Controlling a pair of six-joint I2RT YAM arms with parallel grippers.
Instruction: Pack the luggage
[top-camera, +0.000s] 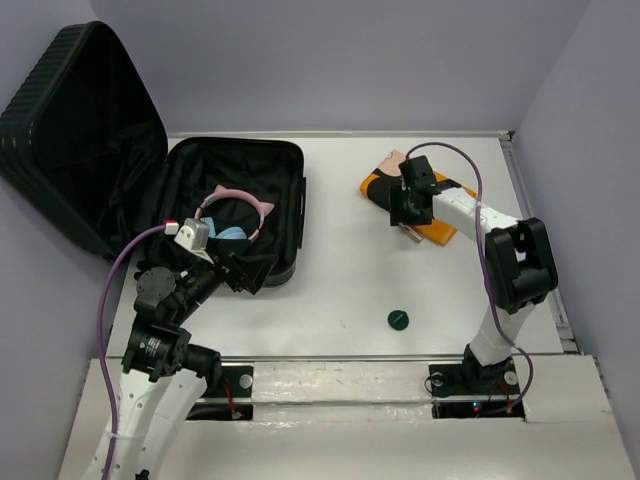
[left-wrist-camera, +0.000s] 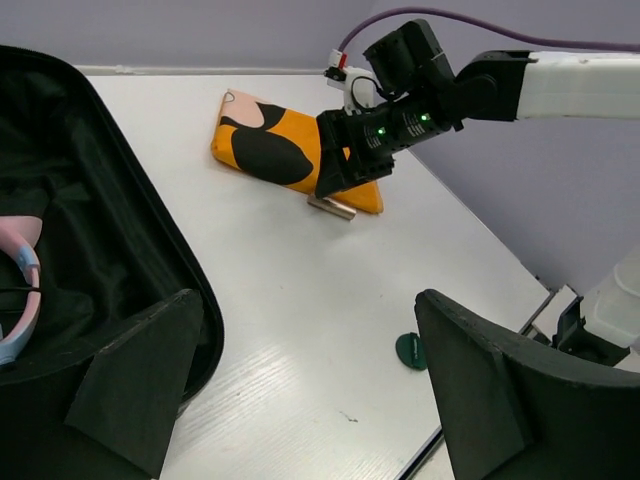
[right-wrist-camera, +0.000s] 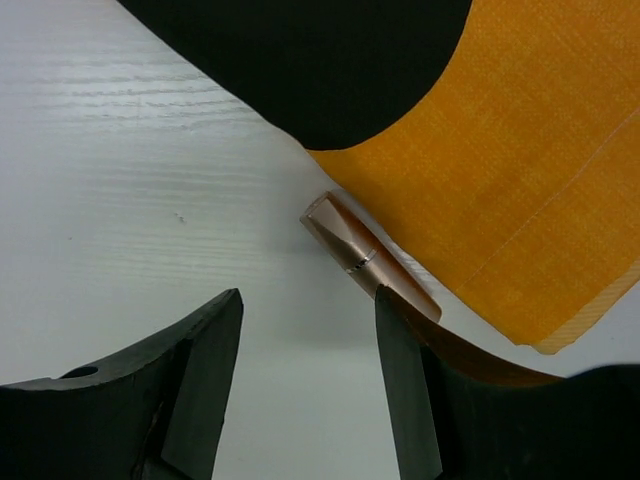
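The luggage (top-camera: 275, 165) lies open at the left, its ribbed lid leaning back. Pink headphones (top-camera: 236, 205) rest on its black lining (left-wrist-camera: 90, 230). My left gripper (top-camera: 243, 268) hovers at the luggage's near right corner, and in its wrist view the left gripper (left-wrist-camera: 320, 400) is open and empty. An orange and black pouch (top-camera: 443, 228) lies at the back right with a rose-gold tube (right-wrist-camera: 365, 255) against its edge. My right gripper (right-wrist-camera: 308, 390) stands open just short of the tube, its right finger (right-wrist-camera: 410, 370) at the tube's near end. Nothing is between its fingers.
A small dark green disc (top-camera: 399, 319) lies on the white table near the front, between the arms, also in the left wrist view as the disc (left-wrist-camera: 409, 350). Grey walls close off the back and right. The right arm's purple cable (top-camera: 478, 190) loops above the pouch.
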